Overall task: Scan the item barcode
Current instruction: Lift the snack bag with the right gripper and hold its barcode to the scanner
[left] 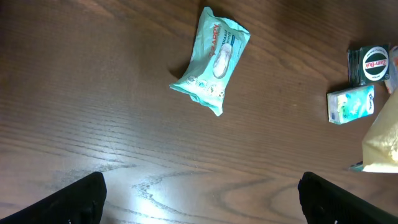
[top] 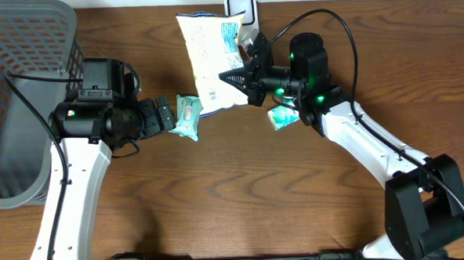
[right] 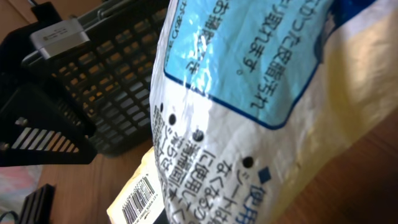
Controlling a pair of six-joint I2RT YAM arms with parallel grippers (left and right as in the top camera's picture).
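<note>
White and yellow crinkled plastic pouch (top: 209, 56) with a blue label panel sits clamped in the right gripper (top: 236, 76), whose jaws are closed on its lower right edge. The pouch's long axis runs up the table, its top corner just beside the white, rounded scanner (top: 241, 6). The black barcode (right: 140, 199) sits on a yellow edge, so the right arm is best placed to present it. The left gripper (top: 165, 116) gapes wide, empty, beside a teal wipes packet (top: 188, 116).
</note>
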